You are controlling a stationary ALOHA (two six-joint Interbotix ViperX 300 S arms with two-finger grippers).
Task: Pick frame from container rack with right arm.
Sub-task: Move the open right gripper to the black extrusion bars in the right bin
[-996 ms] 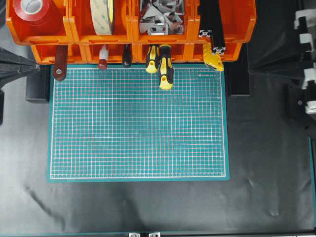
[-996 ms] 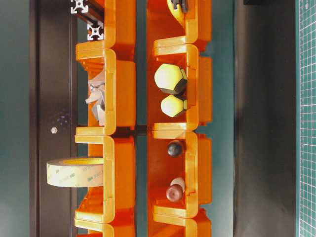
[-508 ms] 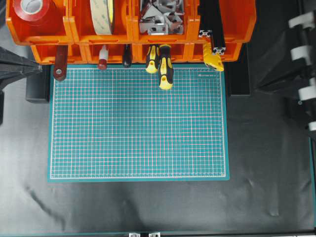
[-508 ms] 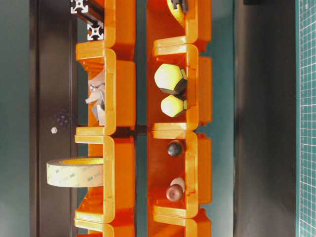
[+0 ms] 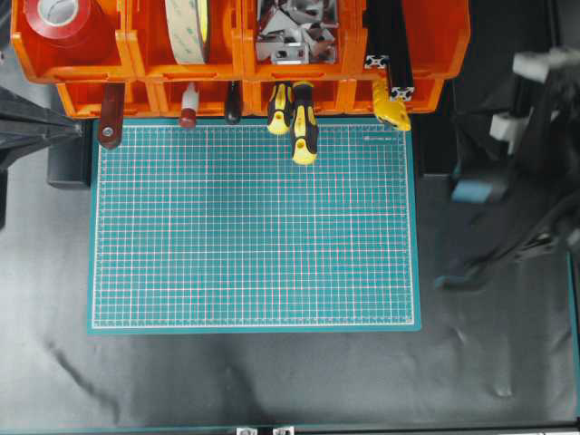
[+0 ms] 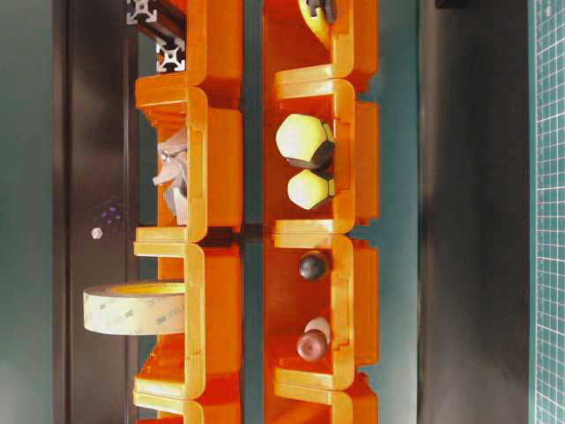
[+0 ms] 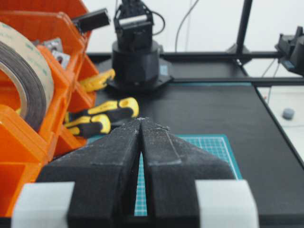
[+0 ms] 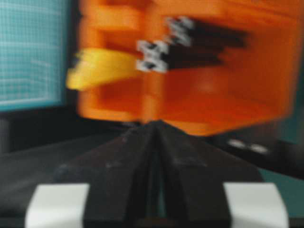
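Observation:
The orange container rack [image 5: 136, 59] runs along the far edge. Two black slotted frames [image 5: 391, 41] lie in its upper right bin, their square silver ends poking forward. They also show in the table-level view [image 6: 169, 55] and, blurred, in the right wrist view [image 8: 154, 54]. My right arm [image 5: 507, 172] is motion-blurred over the black table right of the mat, apart from the rack. Its gripper [image 8: 154, 124] is shut and empty, facing the frames' bin. My left gripper [image 5: 68, 124] is shut and empty at the left edge, and shows in its wrist view [image 7: 141, 119].
A green cutting mat [image 5: 254, 227] covers the middle. Yellow-and-black screwdrivers [image 5: 304, 127] and a yellow tool [image 5: 391, 111] stick out of the lower bins. Red tape [image 5: 59, 18], a tape roll [image 5: 190, 27] and metal brackets [image 5: 294, 32] fill the upper bins.
My right arm has swung in from the right edge toward the mat and is blurred with motion. The left arm has shifted slightly, and the frames have not moved.

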